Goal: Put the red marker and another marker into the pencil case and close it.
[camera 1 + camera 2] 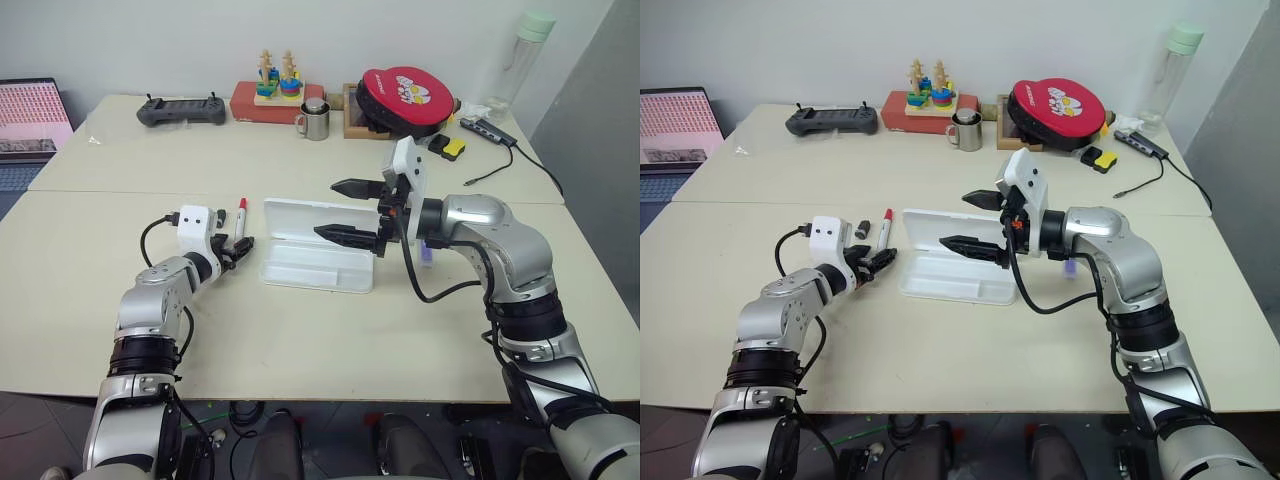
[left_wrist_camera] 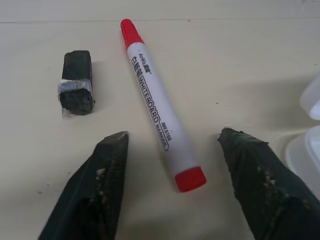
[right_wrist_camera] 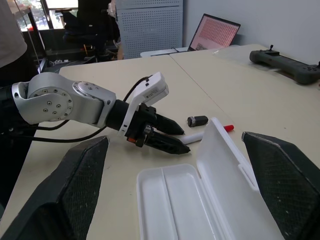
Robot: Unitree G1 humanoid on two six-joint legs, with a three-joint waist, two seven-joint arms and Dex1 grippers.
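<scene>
The red marker [image 2: 159, 102] lies flat on the table [image 1: 120, 290], just left of the open pencil case [image 1: 318, 250]. Its white side says "WHITEBOARD MARKER". The left gripper [image 2: 172, 165] is over the marker's tail end, fingers apart on each side, not touching it. The left wrist view shows a short dark stub [image 2: 76, 82] beside the marker. The right gripper [image 1: 345, 211] hangs wide open above the case. A bit of the purple marker [image 1: 427, 252] peeks out behind the right arm.
</scene>
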